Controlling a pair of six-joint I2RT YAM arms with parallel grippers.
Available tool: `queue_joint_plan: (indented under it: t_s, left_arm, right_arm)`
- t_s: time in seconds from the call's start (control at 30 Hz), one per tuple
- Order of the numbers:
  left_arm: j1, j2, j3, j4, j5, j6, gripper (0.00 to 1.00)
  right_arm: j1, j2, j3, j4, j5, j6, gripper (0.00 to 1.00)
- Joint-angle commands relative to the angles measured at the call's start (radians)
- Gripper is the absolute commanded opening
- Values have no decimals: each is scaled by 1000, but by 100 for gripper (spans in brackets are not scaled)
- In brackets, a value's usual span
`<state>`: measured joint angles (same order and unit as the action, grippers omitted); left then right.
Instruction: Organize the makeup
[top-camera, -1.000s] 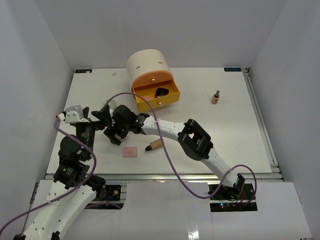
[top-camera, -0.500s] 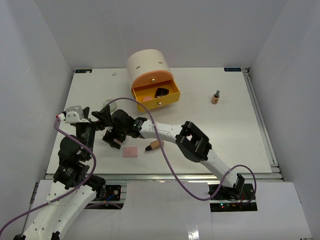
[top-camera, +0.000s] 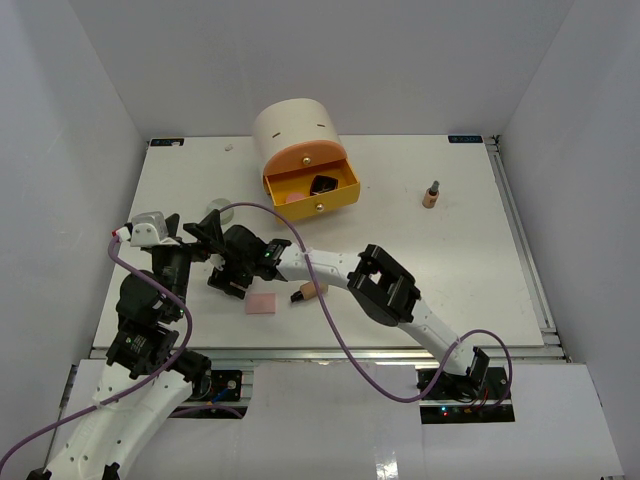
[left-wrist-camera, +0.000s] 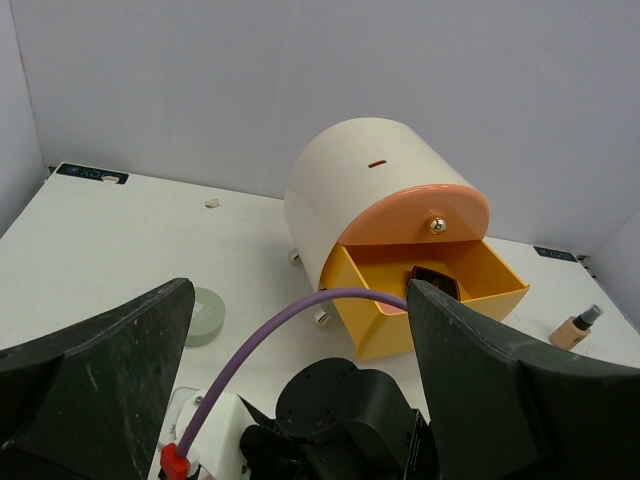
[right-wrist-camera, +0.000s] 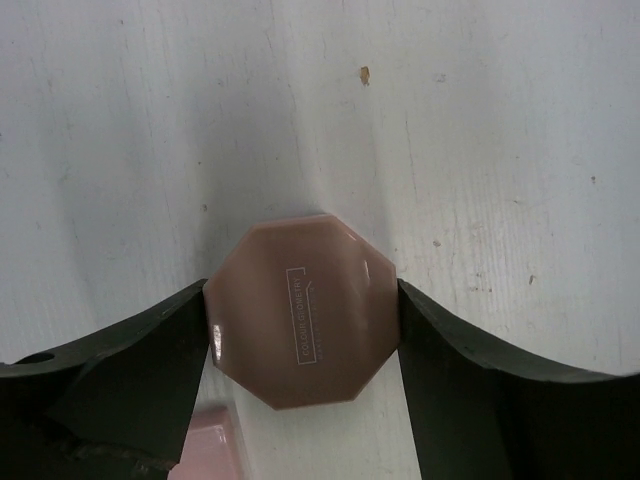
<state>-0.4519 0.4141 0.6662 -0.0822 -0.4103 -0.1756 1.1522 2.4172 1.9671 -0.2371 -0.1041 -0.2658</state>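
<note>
Left gripper (left-wrist-camera: 300, 300): jaws wide, holding nothing, hanging over the left part of the table (top-camera: 480, 280) and facing the open drawer (left-wrist-camera: 380, 330).

Right gripper (right-wrist-camera: 302, 305): reaching across to the left, just beside the left gripper, and pointing down at a slant. The octagonal compact (right-wrist-camera: 300, 312) lies flat on the table, lid up, directly between the fingers (right-wrist-camera: 130, 370). Each finger meets one of two opposite flats, so I judge the jaws set on it at a fairly wide spread. It is not lifted. I cannot tell how firm the grip is.

Axis: the compact is as broad as it is long, so there is no long axis to align. The lid print runs crosswise to the jaw line.

Bearing: the right arm has this piece, and the left is no better placed. From the compact, the drawer lies farther back and to the right. I judge the coming move to be a brief hold and release near this spot.

Right of the compact: a pink rectangle (top-camera: 260, 303), then a bottle (top-camera: 308, 291) lying on its side, cap to the left.
</note>
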Motion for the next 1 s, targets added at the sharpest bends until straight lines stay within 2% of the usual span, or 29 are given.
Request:
queue_joint_plan:
  t_s: [0.0,0.17,0.33,0.43,0.7,0.97]
  left_arm:
    - [-2,-5,-6,2,6,7,98]
    - [-2,-5,-7,2,0,8,98]
    - [-2,-9,-8,4,-7,8,98]
    - [-1,-14,-11,5,-13,8,98]
    - [-2,-20,-16,10,-27,11,98]
    - [-2,23,-11,6,-2,8,98]
  right_arm:
    - [1,-25,-7,5,-1,-48,50]
    - [-14,-113,-25,-27,-129,-85,24]
    - [-78,-261,-40,-152,-472,-181,19]
    - [-108,-327,-49,-227,-576,-236,13]
    - [-235,-576,-190,-249,-514,-268,11]
    - [-504,-611,-180,-137,-340,-130,11]
